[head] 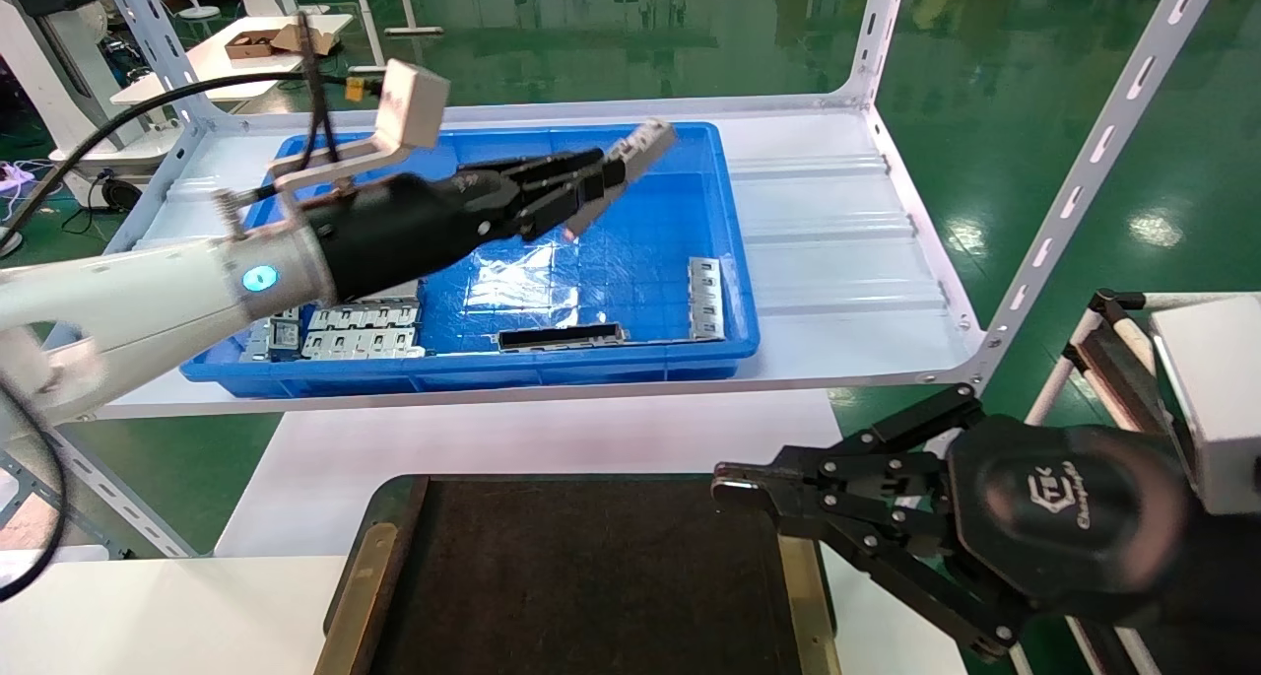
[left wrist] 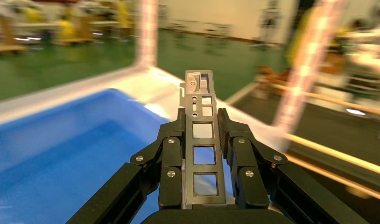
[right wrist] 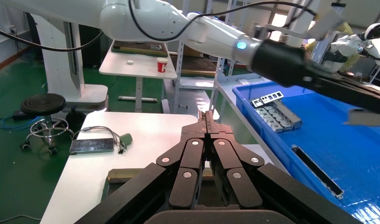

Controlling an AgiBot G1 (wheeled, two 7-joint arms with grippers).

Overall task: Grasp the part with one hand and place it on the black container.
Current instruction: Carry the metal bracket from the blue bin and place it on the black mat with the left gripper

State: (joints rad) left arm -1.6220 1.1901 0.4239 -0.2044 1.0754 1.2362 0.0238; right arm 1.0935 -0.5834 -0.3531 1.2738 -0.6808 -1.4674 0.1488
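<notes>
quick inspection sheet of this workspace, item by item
surface: white shelf holds the blue bin; white table below.
job's things: part held above the bin; black container bare.
clutter: grey stamped plates, dark strip and another plate in the bin.
grippers: left tool shut on the part; right tool shut, over the container's edge.
cables: black cable along the left arm.
surroundings: green floor, other tables.

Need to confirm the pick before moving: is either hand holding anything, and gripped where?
The left hand holds the part above the blue bin, fingers clamped on both long edges near its middle. The right hand is shut, holding nothing.
</notes>
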